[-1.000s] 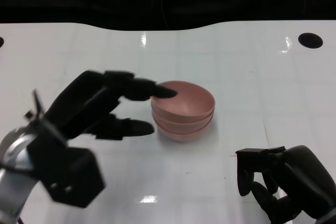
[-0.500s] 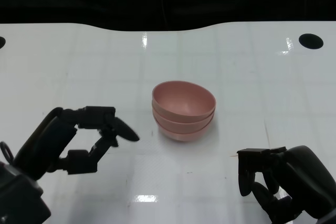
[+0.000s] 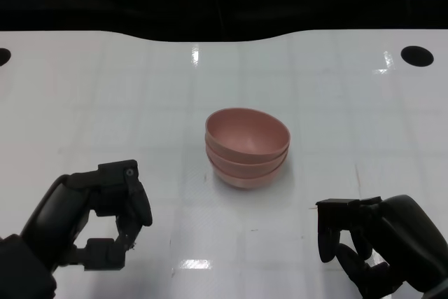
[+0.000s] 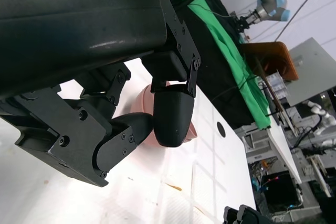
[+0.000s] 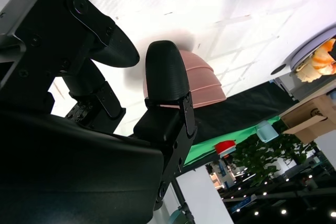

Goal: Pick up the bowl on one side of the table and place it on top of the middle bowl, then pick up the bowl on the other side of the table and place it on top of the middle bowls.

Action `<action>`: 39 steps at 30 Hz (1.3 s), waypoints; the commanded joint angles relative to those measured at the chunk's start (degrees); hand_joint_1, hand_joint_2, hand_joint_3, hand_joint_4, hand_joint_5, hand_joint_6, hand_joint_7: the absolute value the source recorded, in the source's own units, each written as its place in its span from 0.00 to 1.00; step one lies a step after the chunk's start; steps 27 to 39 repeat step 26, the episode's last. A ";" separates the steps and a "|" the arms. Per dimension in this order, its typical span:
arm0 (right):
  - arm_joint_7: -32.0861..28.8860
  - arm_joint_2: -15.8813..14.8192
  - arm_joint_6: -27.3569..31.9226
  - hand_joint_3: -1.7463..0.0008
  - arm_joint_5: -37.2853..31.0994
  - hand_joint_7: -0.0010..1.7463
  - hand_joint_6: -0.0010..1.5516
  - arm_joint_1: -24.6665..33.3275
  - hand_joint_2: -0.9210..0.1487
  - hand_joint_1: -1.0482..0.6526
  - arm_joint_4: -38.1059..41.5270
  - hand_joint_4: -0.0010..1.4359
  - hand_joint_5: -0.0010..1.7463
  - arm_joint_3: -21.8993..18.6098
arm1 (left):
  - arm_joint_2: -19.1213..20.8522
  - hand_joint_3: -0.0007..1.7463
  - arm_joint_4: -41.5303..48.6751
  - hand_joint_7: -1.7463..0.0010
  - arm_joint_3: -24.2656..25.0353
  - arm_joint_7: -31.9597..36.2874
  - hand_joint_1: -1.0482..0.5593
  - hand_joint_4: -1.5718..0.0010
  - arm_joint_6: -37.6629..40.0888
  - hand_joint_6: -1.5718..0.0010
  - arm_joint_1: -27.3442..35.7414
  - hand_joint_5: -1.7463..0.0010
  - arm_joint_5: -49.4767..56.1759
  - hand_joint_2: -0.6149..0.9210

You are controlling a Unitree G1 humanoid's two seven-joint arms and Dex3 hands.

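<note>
Three nested pink plastic bowls [image 3: 247, 147] look stacked; both the left hand [image 3: 98, 218] and the right hand [image 3: 374, 243] sit curled and empty, so only a stray nudge could topple them.

I count three pink bowls [image 3: 247, 146], nested in one stack on the white surface [image 3: 336, 103], ahead of both hands and between them. From the left wrist view only a sliver of that stack [image 4: 143, 98] shows behind the fingers, and from the right wrist view I can make out its ribbed side [image 5: 202, 80], so the count rests on the head view.

Two black hands are in sight: the left hand [image 3: 91, 218] and the right hand [image 3: 374, 243], one on either side of the stack.

I also count two dark round holes in the surface, one [image 3: 417, 56] far ahead of the right hand, one [image 3: 3, 55] far ahead of the left.
</note>
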 commanded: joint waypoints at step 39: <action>-1.25 -0.53 -0.58 0.09 1.15 0.88 0.56 -0.51 0.73 0.60 2.06 0.69 1.00 -0.93 | -2.26 0.67 2.10 0.00 2.56 -4.06 0.57 0.45 6.21 0.55 -0.10 0.00 -1.21 0.69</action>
